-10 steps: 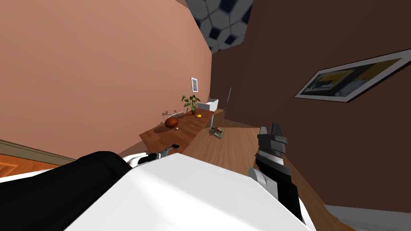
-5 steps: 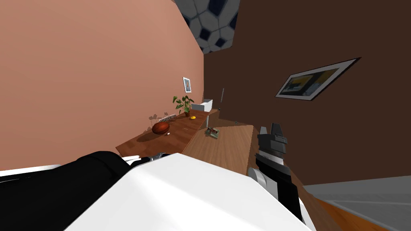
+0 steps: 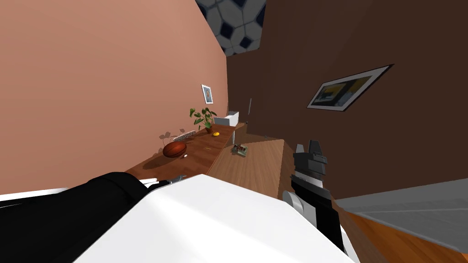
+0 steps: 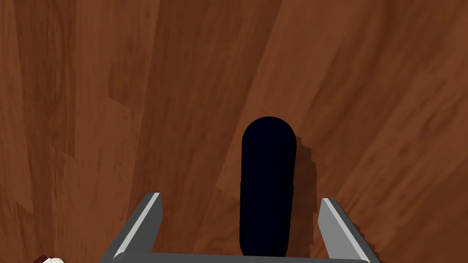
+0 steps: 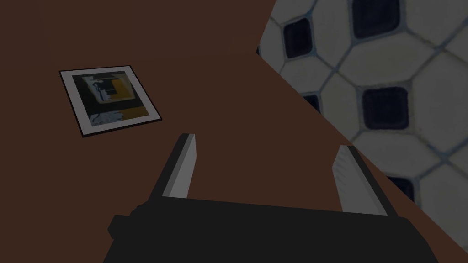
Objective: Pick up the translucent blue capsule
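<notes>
While our left tool (image 4: 241, 199) stands apart astride one dark, seemingly blue capsule (image 4: 267, 182), wooden surface (image 4: 114, 91) spreads all round; our right tool (image 5: 266, 142) gapes too.

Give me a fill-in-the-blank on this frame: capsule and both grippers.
The reddish-brown surface under the dark blue, round-ended capsule shows ____ grain.
The capsule lies ____ the left gripper's two light grey fingers.
Those fingers stand ____, clear of the capsule's sides.
The right gripper, fingers apart, holds ____.
Missing: wood; between; open; nothing.
</notes>
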